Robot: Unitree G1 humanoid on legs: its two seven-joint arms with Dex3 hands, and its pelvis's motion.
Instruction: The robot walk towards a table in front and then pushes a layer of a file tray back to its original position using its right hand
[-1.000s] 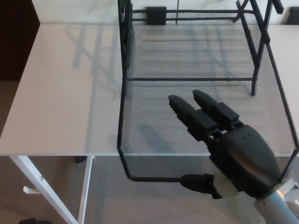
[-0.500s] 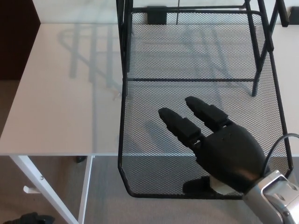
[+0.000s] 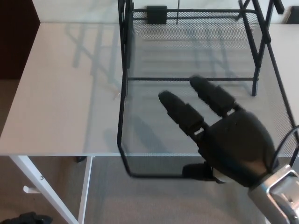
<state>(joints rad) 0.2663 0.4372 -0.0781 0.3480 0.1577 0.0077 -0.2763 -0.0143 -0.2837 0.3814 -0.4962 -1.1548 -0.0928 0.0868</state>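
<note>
A black wire-mesh file tray layer [image 3: 140, 93] sticks out from its black frame [image 3: 124, 42] and overhangs the front edge of the white table [image 3: 65, 93]. My right hand [image 3: 219, 135] is a black hand hovering above the pulled-out layer near its front right, palm down. Its two fingers [image 3: 180, 112] are spread apart and point toward the frame, and the thumb [image 3: 198, 171] lies by the tray's front rim [image 3: 149, 175]. It holds nothing. My left hand shows a little at the bottom left corner.
The table's white legs [image 3: 42, 186] stand at lower left over a beige floor. A dark cabinet [image 3: 16, 37] stands at far left. A small black clip [image 3: 156, 14] sits at the tray's back edge.
My right hand has turned but hardly moved from its place. The tray's front rim sits higher in the picture than half a second ago; the mesh looks blurred.
</note>
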